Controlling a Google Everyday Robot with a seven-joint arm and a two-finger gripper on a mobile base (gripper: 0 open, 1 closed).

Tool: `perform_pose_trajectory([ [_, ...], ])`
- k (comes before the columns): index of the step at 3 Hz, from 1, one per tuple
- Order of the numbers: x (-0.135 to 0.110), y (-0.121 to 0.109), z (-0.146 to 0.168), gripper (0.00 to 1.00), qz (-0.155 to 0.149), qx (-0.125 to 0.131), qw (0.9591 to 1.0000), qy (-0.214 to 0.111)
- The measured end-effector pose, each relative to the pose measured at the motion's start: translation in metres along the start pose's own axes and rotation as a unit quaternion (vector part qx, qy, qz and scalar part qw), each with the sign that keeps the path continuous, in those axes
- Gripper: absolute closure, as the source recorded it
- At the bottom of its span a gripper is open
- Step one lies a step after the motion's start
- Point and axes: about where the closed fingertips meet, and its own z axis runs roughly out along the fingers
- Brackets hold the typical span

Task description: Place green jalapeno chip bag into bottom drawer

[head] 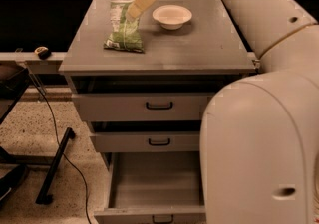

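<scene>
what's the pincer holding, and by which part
Cannot tell: the pincer is over the far end of the green jalapeno chip bag, which lies on the cabinet top.

arm: smooth white rounded shells, tan joint seam, small dark holes | hand: tan, over rear-left counter

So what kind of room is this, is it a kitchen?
Probably a robot lab or workshop, not a home kitchen. A plain grey drawer cabinet stands on a speckled floor with loose cables, and a big white robot arm holds its pincer over the green chip bag on top.
</scene>
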Motion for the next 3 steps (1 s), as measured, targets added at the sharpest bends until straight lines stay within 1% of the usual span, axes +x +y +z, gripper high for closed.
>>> perform_pose_trajectory([
  [1, 0.0, 0.004, 0.038, 0.0, 0.055, -0.012, 0.9984, 0.008],
  [2, -0.005, 0.016, 0.077, 0.02, 0.086, -0.044, 0.9953, 0.008],
  [3, -0.005, 0.027, 0.099, 0.25, 0.107, -0.079, 0.991, -0.003],
])
